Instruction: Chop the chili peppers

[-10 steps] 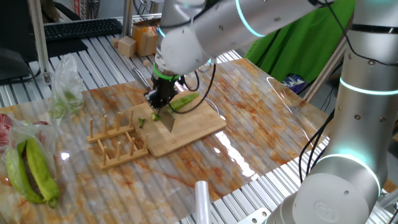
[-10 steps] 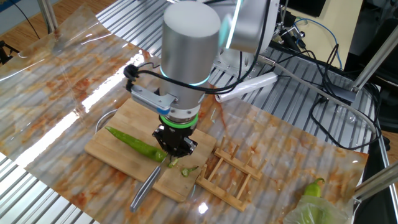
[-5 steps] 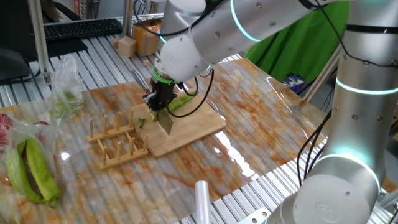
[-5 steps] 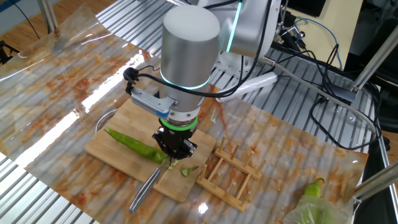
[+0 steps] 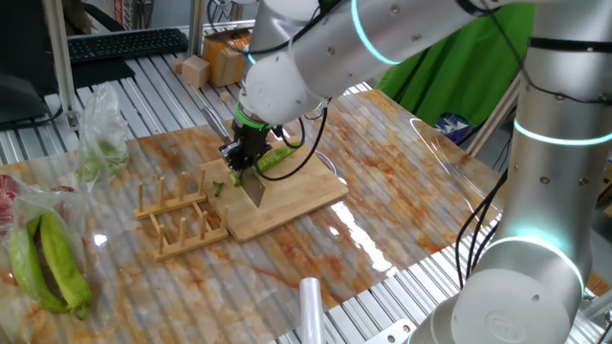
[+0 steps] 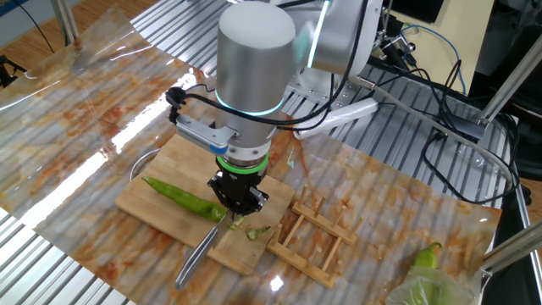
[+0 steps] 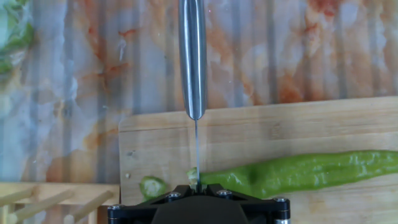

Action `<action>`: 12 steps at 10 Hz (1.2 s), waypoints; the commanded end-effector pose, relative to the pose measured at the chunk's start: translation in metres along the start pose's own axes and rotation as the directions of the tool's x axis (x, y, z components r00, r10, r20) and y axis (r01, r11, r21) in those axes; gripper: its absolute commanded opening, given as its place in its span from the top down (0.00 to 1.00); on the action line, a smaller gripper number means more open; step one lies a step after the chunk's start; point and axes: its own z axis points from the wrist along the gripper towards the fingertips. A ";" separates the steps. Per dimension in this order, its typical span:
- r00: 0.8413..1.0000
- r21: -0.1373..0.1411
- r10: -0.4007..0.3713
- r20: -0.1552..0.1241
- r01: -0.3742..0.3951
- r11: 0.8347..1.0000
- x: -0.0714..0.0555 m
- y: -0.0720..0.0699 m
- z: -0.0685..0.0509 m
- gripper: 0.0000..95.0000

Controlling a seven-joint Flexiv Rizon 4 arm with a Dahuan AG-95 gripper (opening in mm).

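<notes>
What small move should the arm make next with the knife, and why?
Probably lift the knife and shift it slightly along the chili pepper for another cut. The blade sits at the chili's cut end, one slice already lies on the cutting board, and most of the chili remains whole.

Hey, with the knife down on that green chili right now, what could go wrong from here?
The chili lies loose on the cutting board, so it may roll or slide under the knife. The gripper holds the blade at the chili's very end, so it may only shave it. Cut slices could stick to the blade.
</notes>
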 end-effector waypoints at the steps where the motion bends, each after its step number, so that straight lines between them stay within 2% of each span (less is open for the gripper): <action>1: 1.000 -0.016 0.015 -0.001 -0.015 1.000 0.010 0.001 0.001 1.00; 2: 1.000 -0.011 0.018 0.004 -0.018 1.000 0.015 0.001 0.001 1.00; 4: 1.000 -0.011 0.019 0.000 -0.019 1.000 0.017 0.001 0.002 1.00; 8: 1.000 -0.014 0.015 -0.006 -0.015 1.000 0.006 0.001 0.002 1.00; 9: 1.000 -0.013 0.018 -0.024 -0.018 1.000 0.008 0.000 -0.001 1.00; 10: 0.999 -0.015 0.026 -0.019 -0.026 1.000 0.010 0.000 -0.003 1.00; 11: 0.999 -0.032 0.036 -0.020 -0.036 0.999 0.011 0.000 -0.008 1.00; 12: 0.999 -0.028 0.033 -0.021 -0.033 0.999 0.013 0.000 -0.007 1.00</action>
